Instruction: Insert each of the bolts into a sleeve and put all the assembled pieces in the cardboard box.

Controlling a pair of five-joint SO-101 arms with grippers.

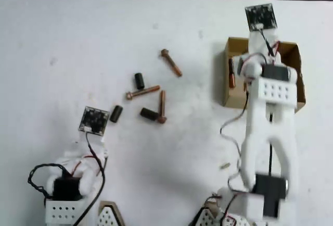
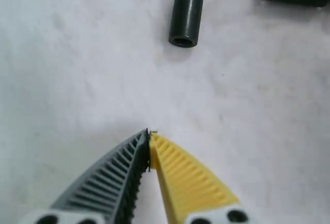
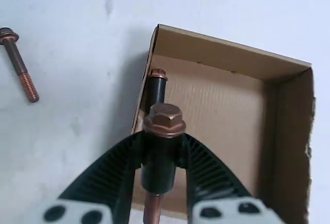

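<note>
My right gripper (image 3: 162, 142) is shut on an assembled piece (image 3: 161, 167), a copper bolt inside a black sleeve, held over the cardboard box (image 3: 232, 61). A second assembled piece (image 3: 156, 82) lies inside the box along its wall, also seen from above (image 1: 232, 73). My left gripper (image 2: 149, 135) is shut and holds nothing, low over the table, just short of a loose black sleeve (image 2: 186, 13). Three loose bolts (image 1: 170, 62) (image 1: 142, 91) (image 1: 162, 106) and three loose sleeves (image 1: 139, 80) (image 1: 116, 113) (image 1: 149, 114) lie mid-table.
The right arm (image 1: 270, 96) stretches over the box (image 1: 234, 44) at the right of the white table. The left arm (image 1: 67, 184) is folded near the front left edge. A small brass bit (image 1: 224, 166) lies near the right arm's base.
</note>
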